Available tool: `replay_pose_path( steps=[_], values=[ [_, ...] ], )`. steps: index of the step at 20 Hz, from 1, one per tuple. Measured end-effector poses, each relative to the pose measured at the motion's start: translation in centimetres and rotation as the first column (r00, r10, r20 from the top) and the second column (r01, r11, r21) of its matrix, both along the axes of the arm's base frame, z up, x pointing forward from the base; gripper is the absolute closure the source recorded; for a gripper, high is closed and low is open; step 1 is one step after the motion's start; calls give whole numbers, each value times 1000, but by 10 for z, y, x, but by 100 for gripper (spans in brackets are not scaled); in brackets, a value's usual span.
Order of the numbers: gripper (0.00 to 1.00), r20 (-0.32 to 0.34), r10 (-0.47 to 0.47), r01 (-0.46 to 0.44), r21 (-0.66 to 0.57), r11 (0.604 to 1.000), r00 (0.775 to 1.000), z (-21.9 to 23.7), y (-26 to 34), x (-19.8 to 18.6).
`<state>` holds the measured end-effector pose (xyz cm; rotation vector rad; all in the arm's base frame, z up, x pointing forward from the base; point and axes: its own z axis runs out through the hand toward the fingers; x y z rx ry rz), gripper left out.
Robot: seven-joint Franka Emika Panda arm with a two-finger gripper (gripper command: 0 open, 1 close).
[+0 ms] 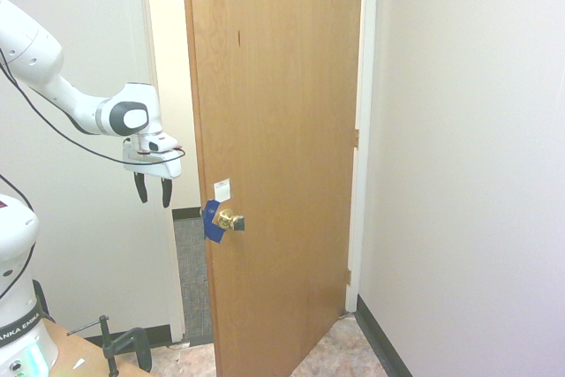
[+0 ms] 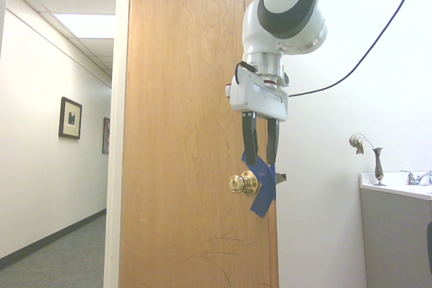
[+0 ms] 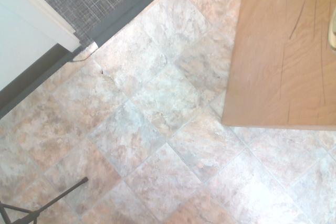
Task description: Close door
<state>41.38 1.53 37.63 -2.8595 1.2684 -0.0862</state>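
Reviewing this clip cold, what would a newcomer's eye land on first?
Probably the tall wood-grain door, standing ajar in its white frame. Next, the blue tape around its brass knob, then the white robot arm's claw, pointing down near the door's free edge.

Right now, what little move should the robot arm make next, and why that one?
Probably a small shift sideways toward the door, fingers kept down, to start pushing it: the door stands open, and in the first exterior view the gripper hangs beside its knob edge, above the knob, with a gap between.
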Motion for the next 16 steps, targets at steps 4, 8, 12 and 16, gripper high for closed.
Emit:
replay_pose_path(
  steps=[4, 8, 12, 16],
  values=[
    [0, 5, 0, 0, 0, 1000, 1000, 2, 1, 0],
    [0, 43, -4, 4, -1, 1000, 999, 16, 2, -2],
    [0, 82, -24, 23, 14, 1000, 996, 42, -1, -14],
    [0, 96, -88, 86, 26, 996, 992, 70, -19, -39]
  ],
)
